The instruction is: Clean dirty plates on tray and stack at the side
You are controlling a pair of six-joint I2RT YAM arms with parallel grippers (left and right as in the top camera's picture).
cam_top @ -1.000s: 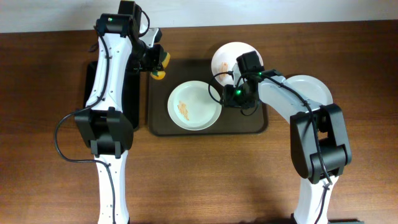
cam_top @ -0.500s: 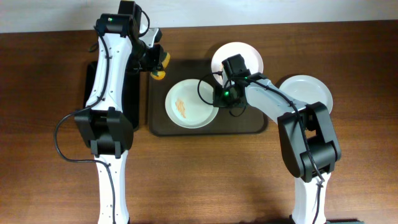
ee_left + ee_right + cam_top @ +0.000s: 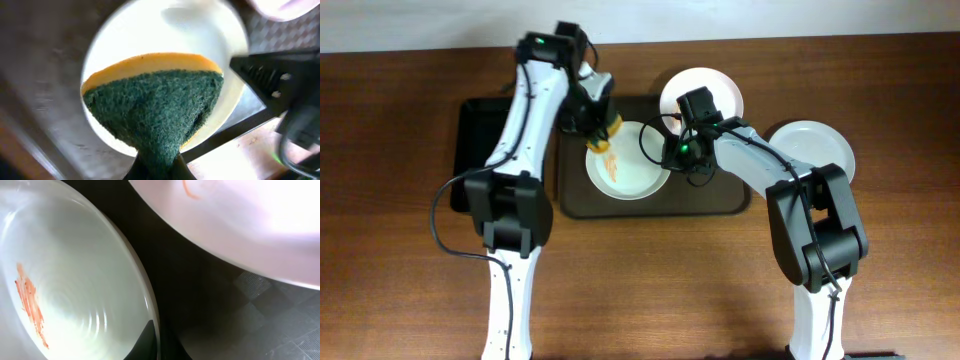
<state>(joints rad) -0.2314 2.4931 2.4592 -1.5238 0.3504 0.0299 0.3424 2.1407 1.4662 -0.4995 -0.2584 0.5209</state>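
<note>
On the dark brown tray [image 3: 712,196] lies a white plate [image 3: 635,172] with an orange smear [image 3: 30,302]. My right gripper [image 3: 669,152] is shut on this plate's right rim [image 3: 151,325], one finger inside and one outside. My left gripper [image 3: 595,118] is shut on a green-and-yellow sponge [image 3: 155,100], which hangs over the plate's upper left edge [image 3: 604,137]. A second plate [image 3: 700,92], faintly smeared [image 3: 192,187], sits at the tray's top right. A third plate [image 3: 817,145] rests on the table to the right of the tray.
A smaller black tray [image 3: 480,150] lies on the wooden table to the left of the brown one, beside my left arm. My two grippers are apart, at opposite sides of the smeared plate.
My left arm swung right from the brown tray's top left corner, carrying the sponge over the smeared plate. My right gripper shifted left and closed on that plate's rim.
</note>
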